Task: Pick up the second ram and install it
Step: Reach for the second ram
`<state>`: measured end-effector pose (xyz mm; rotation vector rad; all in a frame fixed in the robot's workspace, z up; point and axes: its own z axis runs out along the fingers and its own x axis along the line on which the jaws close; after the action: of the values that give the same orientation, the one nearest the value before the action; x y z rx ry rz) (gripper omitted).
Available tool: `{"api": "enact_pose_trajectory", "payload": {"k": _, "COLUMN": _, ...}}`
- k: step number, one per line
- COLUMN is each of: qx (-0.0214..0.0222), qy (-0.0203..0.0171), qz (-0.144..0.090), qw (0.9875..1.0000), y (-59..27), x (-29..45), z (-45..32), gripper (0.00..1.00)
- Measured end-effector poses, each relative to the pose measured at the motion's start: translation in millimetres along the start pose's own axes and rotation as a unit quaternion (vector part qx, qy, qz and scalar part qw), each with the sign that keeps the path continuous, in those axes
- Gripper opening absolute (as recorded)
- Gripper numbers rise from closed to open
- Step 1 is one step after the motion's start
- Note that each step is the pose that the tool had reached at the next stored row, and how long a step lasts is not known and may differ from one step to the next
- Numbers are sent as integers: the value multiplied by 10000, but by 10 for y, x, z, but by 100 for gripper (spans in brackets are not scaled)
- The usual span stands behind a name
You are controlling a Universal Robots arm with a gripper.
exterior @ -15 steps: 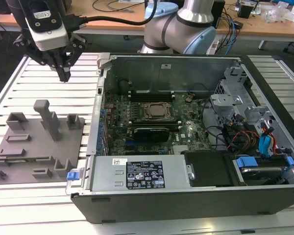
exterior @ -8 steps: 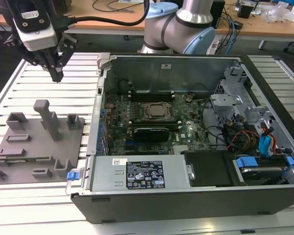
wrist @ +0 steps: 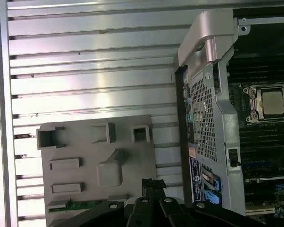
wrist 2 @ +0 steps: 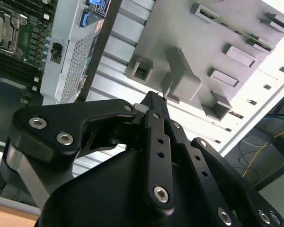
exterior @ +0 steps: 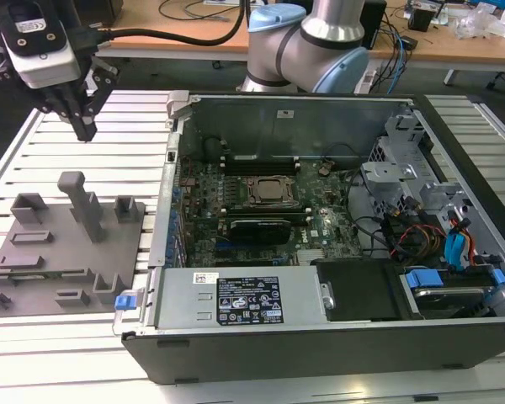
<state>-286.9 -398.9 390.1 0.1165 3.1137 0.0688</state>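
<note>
1. Below the gripper [exterior: 86,130], well apart from its jaws, a grey tray [wrist: 128,156] lies on the slatted counter [exterior: 109,160]. The open computer case [exterior: 320,345] stands off to one side of them.
2. Jaws: together, carrying nothing.
3. The second ram [wrist: 72,205], a green stick, sits untouched in a tray slot, beneath the jaws and on their side away from the case.
4. Step in hand, as judged: the approach for the pick. A grasp would call for parted jaws squared across the stick's thin edge.
</note>
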Motion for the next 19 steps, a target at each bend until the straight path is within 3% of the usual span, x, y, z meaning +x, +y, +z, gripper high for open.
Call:
{"api": "enact_pose_trajectory", "payload": {"k": 10, "qx": 0, "qy": 0, "qz": 0, "qw": 10000, "y": -19, "x": 248, "z": 2, "gripper": 11}}
{"api": "enact_pose_trajectory", "payload": {"k": 19, "qx": 0, "qy": 0, "qz": 1, "qw": 10000, "y": -32, "x": 422, "z": 4, "gripper": 11}}
